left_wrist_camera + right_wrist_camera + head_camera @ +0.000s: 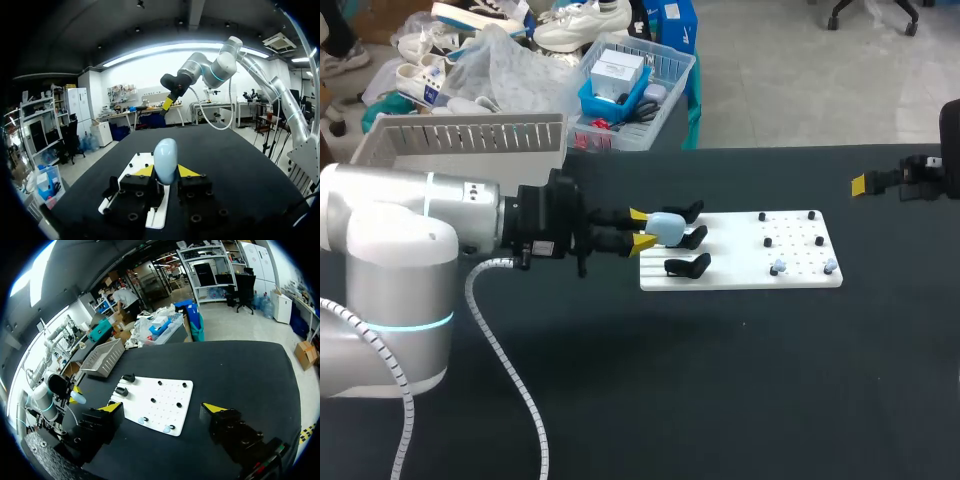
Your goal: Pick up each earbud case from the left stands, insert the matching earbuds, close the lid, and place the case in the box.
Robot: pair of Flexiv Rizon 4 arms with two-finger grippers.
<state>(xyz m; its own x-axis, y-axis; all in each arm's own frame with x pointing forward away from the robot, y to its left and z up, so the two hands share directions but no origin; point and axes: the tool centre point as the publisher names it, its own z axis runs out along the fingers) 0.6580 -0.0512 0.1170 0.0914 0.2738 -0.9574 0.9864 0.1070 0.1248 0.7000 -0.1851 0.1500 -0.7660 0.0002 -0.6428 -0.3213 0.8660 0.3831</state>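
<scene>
You're working on a black table with a plain dark top. A flat white board lies directly on it, near the middle and slightly toward your right side, with its long edges running left to right. At the far left corner a white slatted box sits on the tabletop with its open side up, well apart from the board.

Centre frame, a pale blue, egg-shaped earbud case, lid down, sits pinched in our left gripper in the air above the black stands at the left end of the white board. Two pale blue earbuds rest at the board's lower right, and the slatted white box stands upper left.
</scene>
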